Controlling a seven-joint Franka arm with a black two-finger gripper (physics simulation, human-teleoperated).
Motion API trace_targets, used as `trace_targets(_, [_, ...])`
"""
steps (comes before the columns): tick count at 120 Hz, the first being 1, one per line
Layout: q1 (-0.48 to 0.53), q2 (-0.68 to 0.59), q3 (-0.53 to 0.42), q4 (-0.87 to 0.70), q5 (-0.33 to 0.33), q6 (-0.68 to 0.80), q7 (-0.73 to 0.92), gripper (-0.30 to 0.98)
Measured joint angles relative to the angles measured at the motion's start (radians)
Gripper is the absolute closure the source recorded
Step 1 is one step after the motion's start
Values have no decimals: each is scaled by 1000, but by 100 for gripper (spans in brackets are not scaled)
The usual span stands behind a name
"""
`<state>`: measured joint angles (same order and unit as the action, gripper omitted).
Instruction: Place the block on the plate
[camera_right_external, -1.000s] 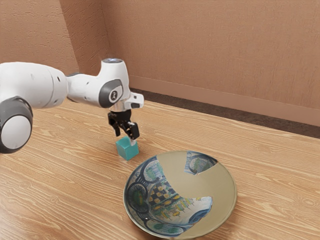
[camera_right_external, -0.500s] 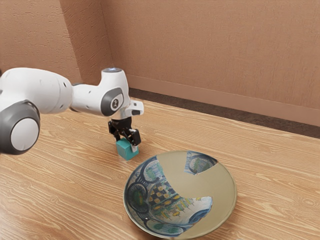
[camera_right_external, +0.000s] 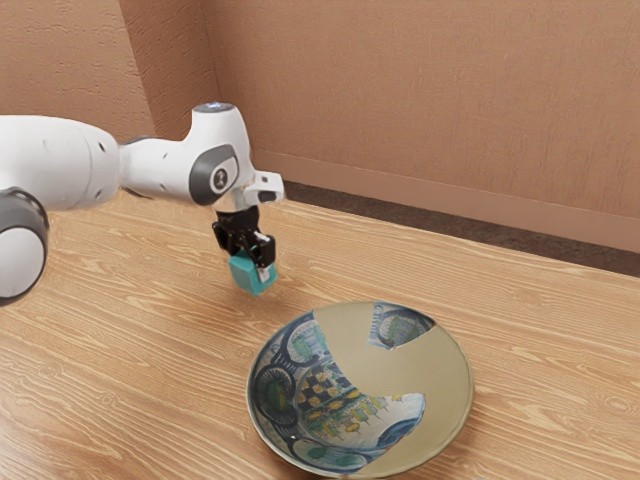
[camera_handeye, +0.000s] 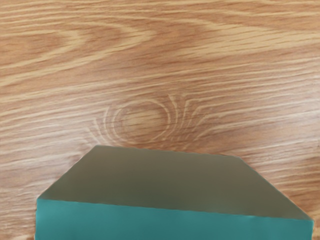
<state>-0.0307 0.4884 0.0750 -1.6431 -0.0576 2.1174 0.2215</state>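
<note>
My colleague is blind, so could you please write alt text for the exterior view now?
A robot gripper holds a teal block above a wooden table, near a large patterned plate. The white arm reaches in from the exterior view's left.

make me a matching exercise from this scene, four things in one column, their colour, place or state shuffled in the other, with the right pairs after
Things
1. block
2. plate
3. table
4. jaws

Colour, place or state
A. brown with a wood grain, under the plate
B. black, shut on something from two sides
C. round, partly patterned in blue, with nothing lying on it
D. teal, held up off the table, not over the plate

Right pairs
1-D
2-C
3-A
4-B
</note>
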Motion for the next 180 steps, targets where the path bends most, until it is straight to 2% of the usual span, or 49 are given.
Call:
trace_targets(36, [-75,-248,-2,-198,1,-42,-13,32])
trace_targets(64, [-193,-308,-6,-258,2,-54,-20,32])
trace_targets(74, [-222,-310,-13,-263,2,-67,-22,33])
trace_targets(113, [-239,-223,-146,-255,0,-93,-27,32])
trace_targets(146, [-277,-79,-160,-165,-5,-64,-30,31])
trace_targets(164, [-278,-68,-160,-163,-13,-47,-28,17])
trace_targets(180, [-278,-84,-160,-163,-16,-40,-27,9])
